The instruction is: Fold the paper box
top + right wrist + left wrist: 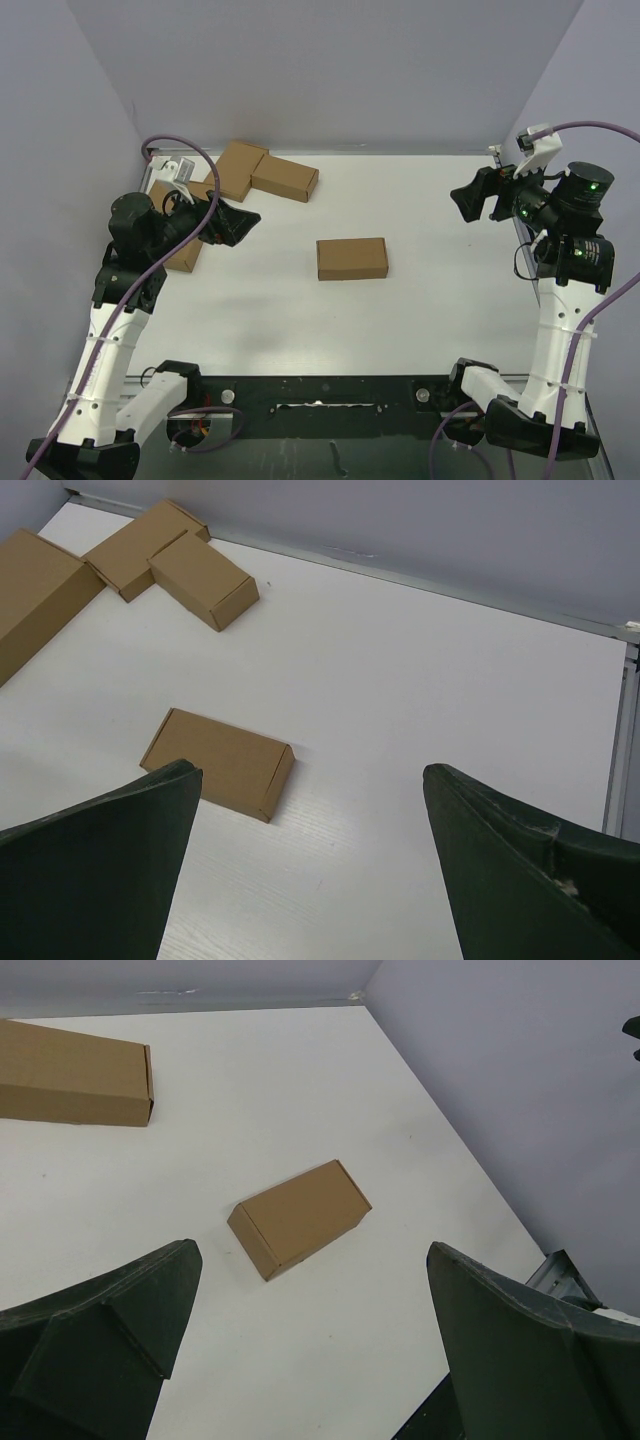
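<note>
Box (352,258): small closed brown carton lying flat at the middle of the table (430,300), likely light, stiff-walled yet crushable (pinch across its short width, by my reckoning); left gripper (238,222) and right gripper (465,200) both spread, empty.

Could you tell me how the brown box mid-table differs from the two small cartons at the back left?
The paper box lies alone in the middle of the table, touching nothing; the two small cartons sit at the back left, touching each other end against side. The paper box lies roughly square to the near edge; the two small cartons are angled. All are closed, plain brown cardboard.
</note>
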`<action>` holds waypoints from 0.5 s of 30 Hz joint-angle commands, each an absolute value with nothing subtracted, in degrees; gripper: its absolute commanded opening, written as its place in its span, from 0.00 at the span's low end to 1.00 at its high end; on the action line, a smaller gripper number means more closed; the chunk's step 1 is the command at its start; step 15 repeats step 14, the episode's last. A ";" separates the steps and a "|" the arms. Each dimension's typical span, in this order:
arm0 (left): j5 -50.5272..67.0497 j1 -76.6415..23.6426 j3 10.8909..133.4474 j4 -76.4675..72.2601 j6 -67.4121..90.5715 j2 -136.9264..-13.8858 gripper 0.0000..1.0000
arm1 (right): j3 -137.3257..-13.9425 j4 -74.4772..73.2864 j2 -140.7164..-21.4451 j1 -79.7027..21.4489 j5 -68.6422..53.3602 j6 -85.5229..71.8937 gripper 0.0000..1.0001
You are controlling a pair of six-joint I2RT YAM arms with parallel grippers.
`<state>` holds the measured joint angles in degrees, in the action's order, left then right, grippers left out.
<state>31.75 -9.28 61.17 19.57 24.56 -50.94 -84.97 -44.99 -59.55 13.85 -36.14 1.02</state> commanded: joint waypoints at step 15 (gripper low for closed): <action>31.44 -9.05 62.63 18.00 23.17 -50.69 0.98 | -85.61 -41.54 -58.21 13.79 -35.98 0.80 0.98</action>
